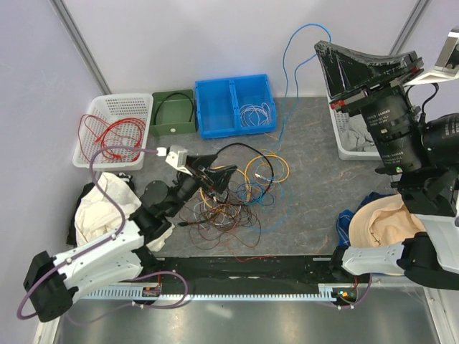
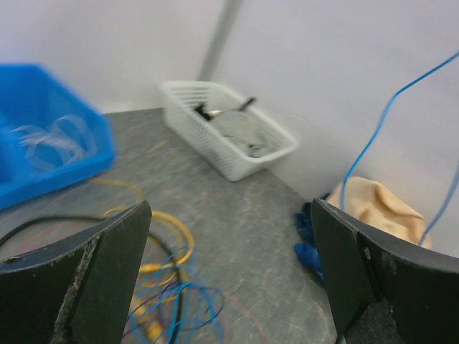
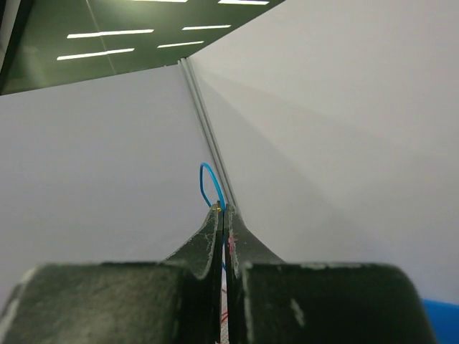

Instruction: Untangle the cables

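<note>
From above, the cables (image 1: 233, 193) lie in a knotted heap at the centre of the worktop (image 1: 315, 179), with yellow-orange loops, a thicker black cable and fine red and brown strands. The left fingers (image 1: 215, 172) are apart and sit at the heap's upper-left edge, so the tangle lies just to their right and below. One blue cable (image 1: 287, 86) leaves the heap's right side, climbs toward the top of the frame and arcs over to the right fingers (image 1: 326, 54), which are raised at upper right. Its long axis therefore runs from the centre up and to the right.

In the left wrist view, the left fingers (image 2: 107, 272) stand wide apart and hold nothing. Yellow loops (image 2: 172, 244) and blue strands lie low between them, and the blue cable (image 2: 373, 143) slants up at the right.

In the right wrist view, the right fingers (image 3: 215, 236) are pressed together on the blue cable (image 3: 206, 179), which loops just above their tips.

The left arm looks much nearer the heap. I judge it best placed to pin the knot while the blue cable is drawn out.
</note>
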